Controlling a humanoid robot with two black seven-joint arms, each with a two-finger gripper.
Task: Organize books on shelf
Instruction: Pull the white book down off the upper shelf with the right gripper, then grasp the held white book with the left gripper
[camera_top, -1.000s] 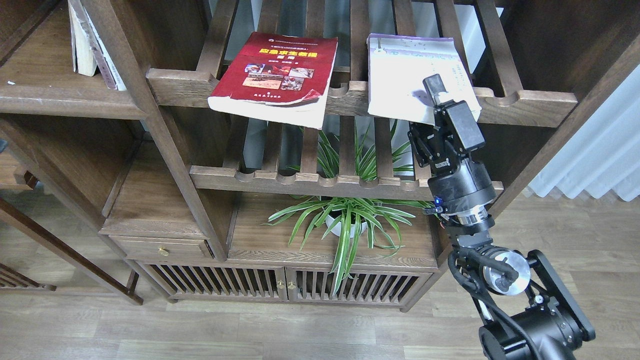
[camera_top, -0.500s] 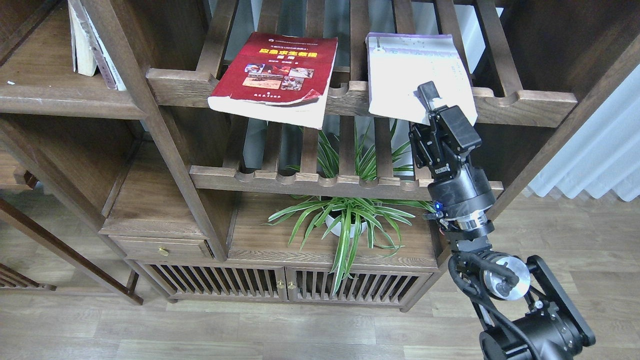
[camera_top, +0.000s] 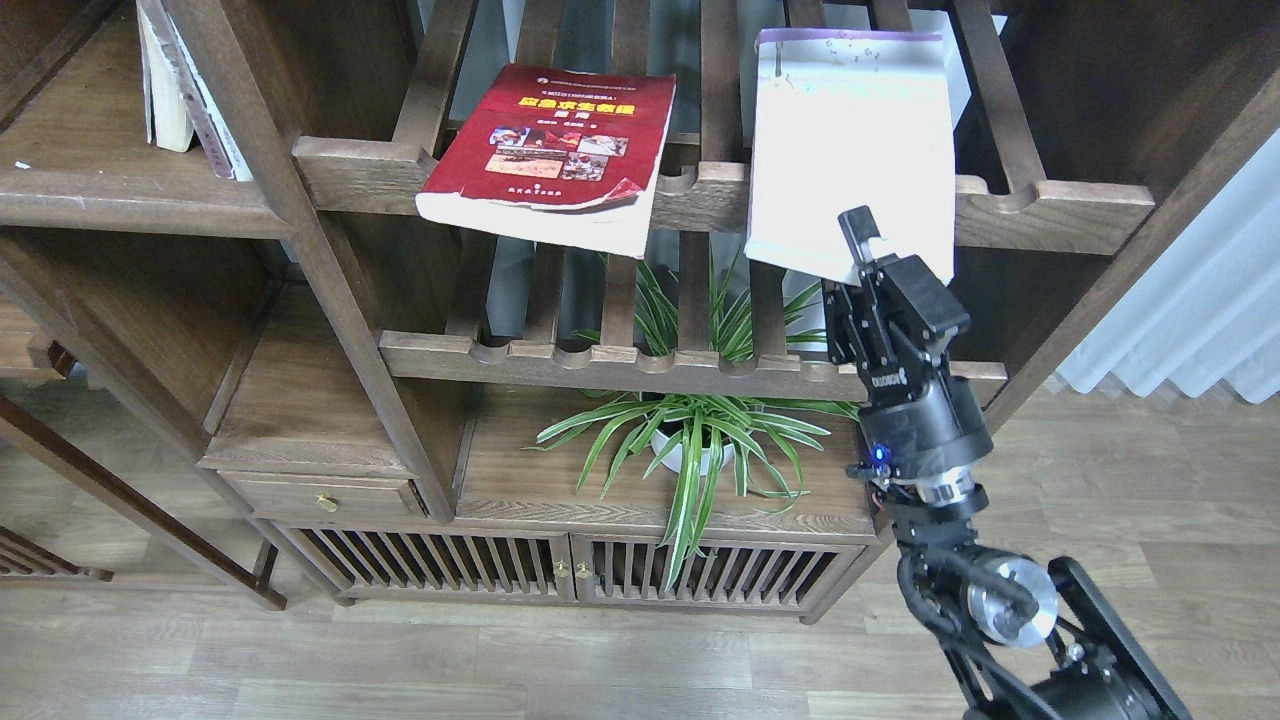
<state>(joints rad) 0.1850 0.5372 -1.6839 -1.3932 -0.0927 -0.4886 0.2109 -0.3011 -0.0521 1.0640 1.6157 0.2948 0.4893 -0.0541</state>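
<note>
Two books on the upper slatted rack (camera_top: 1050, 215), both w/ near ends overhanging its scalloped front rail. Cream-white book (camera_top: 850, 150): directly above right end effector (camera_top: 862, 240), long axis running front-to-back, purple edge at far end, near edge tipped down past the rail. Right end effector pinched on that book's near edge, one finger (camera_top: 856, 228) dark against the pale cover, other finger hidden under the book. Cover print too faint to read. Red book (camera_top: 555, 150): up and to the left of end effector, well apart, long axis also front-to-back, skewed a bit, near corner drooping. Yellow title in Chinese chars, not legible at this size; photo panel below it. Small white lettering on wrist housing, unreadable. Solid plank shelf (camera_top: 130, 205) far left, w/ upright books (camera_top: 185, 85) cut off by frame top. Left arm out of view.
</note>
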